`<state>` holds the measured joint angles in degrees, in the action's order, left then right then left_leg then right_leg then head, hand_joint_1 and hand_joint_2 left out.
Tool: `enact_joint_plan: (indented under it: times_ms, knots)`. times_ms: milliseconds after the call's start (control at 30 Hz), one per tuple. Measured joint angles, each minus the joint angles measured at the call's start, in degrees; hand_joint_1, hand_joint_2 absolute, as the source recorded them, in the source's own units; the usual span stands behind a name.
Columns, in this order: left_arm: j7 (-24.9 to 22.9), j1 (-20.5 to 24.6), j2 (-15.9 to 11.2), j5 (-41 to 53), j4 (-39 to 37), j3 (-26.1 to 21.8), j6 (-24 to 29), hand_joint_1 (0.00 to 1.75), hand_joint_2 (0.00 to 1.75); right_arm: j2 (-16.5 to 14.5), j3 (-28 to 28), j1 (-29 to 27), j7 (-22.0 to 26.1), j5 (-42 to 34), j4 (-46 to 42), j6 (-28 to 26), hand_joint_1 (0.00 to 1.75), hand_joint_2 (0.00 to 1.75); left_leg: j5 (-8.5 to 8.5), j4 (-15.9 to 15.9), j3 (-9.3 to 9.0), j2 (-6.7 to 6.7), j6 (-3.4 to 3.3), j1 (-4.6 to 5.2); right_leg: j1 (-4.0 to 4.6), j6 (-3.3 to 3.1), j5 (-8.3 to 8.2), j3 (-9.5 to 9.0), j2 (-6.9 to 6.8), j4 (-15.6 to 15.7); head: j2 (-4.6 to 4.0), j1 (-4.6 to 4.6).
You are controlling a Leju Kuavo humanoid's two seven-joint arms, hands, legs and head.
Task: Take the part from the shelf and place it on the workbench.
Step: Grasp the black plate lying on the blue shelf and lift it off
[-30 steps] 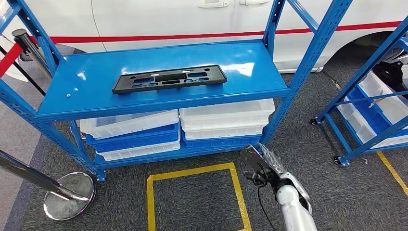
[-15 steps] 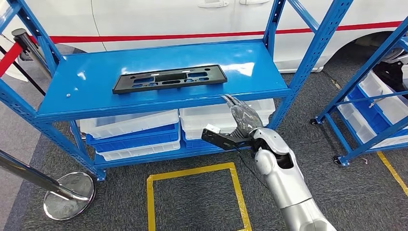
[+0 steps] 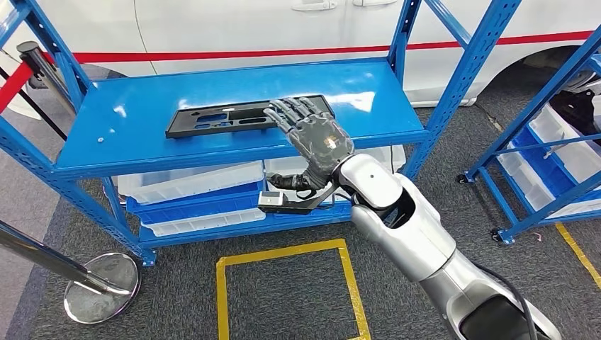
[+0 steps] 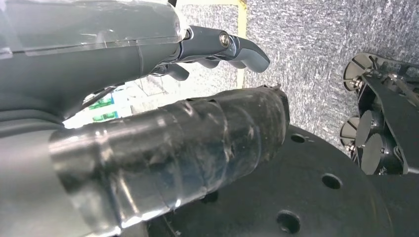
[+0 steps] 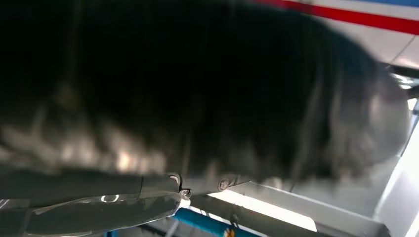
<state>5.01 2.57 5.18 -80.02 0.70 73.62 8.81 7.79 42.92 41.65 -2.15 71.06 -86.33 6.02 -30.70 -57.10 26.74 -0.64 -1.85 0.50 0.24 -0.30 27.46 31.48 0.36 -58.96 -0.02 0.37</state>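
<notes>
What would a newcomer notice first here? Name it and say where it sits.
First, the right hand reaching over the front edge of the blue shelf, its fingers spread above the right end of the long black part lying flat there. Next, the white car parked close behind the shelf, and the white and blue bins stacked beneath it.
</notes>
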Motion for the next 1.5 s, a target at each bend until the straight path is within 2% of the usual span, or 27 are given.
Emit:
enact_joint_plan:
  times_ms: [167, 433, 900, 1333, 1400, 1500]
  knots:
    - [0.5, 0.1, -0.1, 0.0, -0.1, 0.1, 0.0, 0.00, 0.00, 1.8, 6.2, 4.1, 0.3, 3.6, -1.0, -0.7, 0.00, 0.00, 0.00, 0.0, 0.00, 0.00, 0.00, 0.00, 0.00, 0.00, 0.00, 0.01, 0.00, 0.0, 0.00, 0.00]
    - [1.0, 0.4, -0.3, 0.0, -0.2, 0.1, -0.4, 0.00, 0.00, 2.5, 10.2, 6.1, 0.7, 4.7, -1.0, 0.2, 0.00, 0.00, 0.00, 0.0, 0.01, 0.00, 0.00, 0.00, 0.00, 0.00, 0.00, 0.02, 0.00, 0.0, 0.00, 0.00]
    - [0.5, 0.6, -0.5, 0.0, -0.2, 0.1, -0.2, 0.00, 0.00, 2.9, 13.4, 6.4, 0.9, 4.0, -0.3, 1.4, 0.00, 0.00, 0.00, 0.0, 0.02, 0.00, 0.00, 0.00, 0.00, 0.00, 0.00, 0.03, 0.00, 0.0, 0.00, 0.00]
    - [0.3, 0.9, -0.9, 0.0, -0.3, 1.4, 1.0, 0.00, 0.00, 2.9, 16.0, 8.1, 1.7, 1.6, 1.9, 5.8, 0.00, 0.00, -0.02, -0.3, 0.07, -0.01, -0.06, 0.16, -0.20, 0.16, -0.19, 0.13, -0.02, 0.1, 0.00, -0.01]
    - [0.3, 1.0, -1.1, 0.0, -0.4, 1.6, 1.6, 0.00, 0.00, 2.9, 16.3, 8.3, 1.7, 1.5, 2.2, 6.0, 0.00, 0.00, -0.11, -0.1, 0.44, -0.04, -0.36, 0.16, -0.27, 0.42, -0.60, 0.36, -0.02, -0.3, 0.00, -0.01]
    - [0.0, 1.0, -1.2, 0.0, -0.4, 1.7, 2.7, 0.00, 0.00, 2.9, 16.6, 8.7, 1.7, 1.4, 2.5, 6.2, 0.00, 0.00, -0.15, 1.0, -0.61, -0.13, -1.26, -0.33, -0.37, 0.89, -0.70, 2.12, -0.04, -3.2, 0.00, 0.02]
